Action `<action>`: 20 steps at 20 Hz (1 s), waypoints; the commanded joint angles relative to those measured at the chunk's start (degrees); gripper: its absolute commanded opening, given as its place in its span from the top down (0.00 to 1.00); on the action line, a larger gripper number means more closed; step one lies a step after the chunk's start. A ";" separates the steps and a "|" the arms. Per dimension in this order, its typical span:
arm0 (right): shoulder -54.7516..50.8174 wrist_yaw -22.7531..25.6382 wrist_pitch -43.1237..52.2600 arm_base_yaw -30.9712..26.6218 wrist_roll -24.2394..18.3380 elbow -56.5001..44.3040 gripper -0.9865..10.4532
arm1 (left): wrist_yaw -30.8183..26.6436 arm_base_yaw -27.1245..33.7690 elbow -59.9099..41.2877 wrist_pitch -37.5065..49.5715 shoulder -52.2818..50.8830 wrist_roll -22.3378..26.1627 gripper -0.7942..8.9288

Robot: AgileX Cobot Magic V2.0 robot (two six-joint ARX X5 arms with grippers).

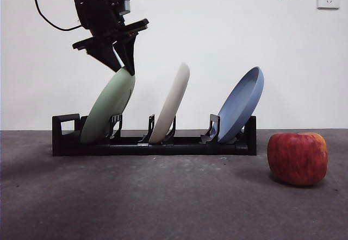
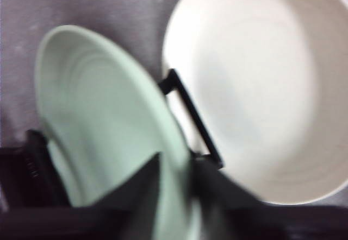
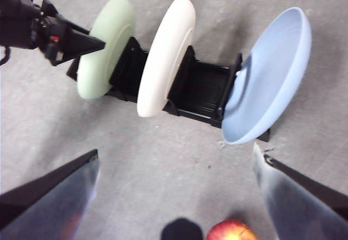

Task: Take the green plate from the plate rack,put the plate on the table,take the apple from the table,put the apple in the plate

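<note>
Currently holds three plates, the black plate rack [image 1: 163, 145] on the dark grey table [image 1: 136, 196], each leaning the same way in its own slot. Carries the green plate [image 1: 109, 107] at the end with the looped handle piece, the cream plate [image 1: 171, 101] in the middle, the blue plate [image 1: 242, 104] at the far end nearest the apple. Shows the same order in the right wrist view: green plate [image 3: 106, 44], cream plate [image 3: 166, 52], blue plate [image 3: 272, 77], all seated in the rack [image 3: 198, 90].

Sits on the table just beside the blue-plate end of the rack, apart from it, the red apple [image 1: 297, 158]; peeks in at the edge of the right wrist view too [image 3: 231, 231].

Comes down from above at a slant, the left hand [image 1: 124, 67], tips at the top rim of the green plate. Straddles that rim in the left wrist view [image 2: 176, 169], one jaw on either side of the plate's [image 2: 103, 126] edge, pinching it; blurred, with the cream plate [image 2: 261, 88] just behind.

Waits high and well apart from the rack, the right hand [image 3: 176, 196], jaws spread wide above the table and the apple, gripping nothing.
</note>
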 commanded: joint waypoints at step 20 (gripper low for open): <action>0.15 1.92 0.11 0.09 0.63 0.17 0.50 | -2.84 -16.70 45.20 -22.73 -6.67 3.61 0.93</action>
